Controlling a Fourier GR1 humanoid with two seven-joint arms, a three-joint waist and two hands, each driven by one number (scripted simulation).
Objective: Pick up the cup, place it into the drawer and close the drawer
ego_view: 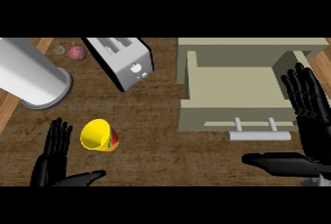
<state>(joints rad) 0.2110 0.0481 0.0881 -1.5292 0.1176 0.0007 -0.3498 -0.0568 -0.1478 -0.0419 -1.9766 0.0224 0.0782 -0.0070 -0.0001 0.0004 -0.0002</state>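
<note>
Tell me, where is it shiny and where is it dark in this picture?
In the head view, the big metal can gleams bright white along its side, and the toaster has a pale shine on its top. The yellow cup is brightly lit, with a faint shadow under it. The open drawer looks evenly pale inside. Both black hands, left and right, stay very dark.

yellow cup (98, 135), beige drawer (236, 87), silver toaster (124, 61)
</note>
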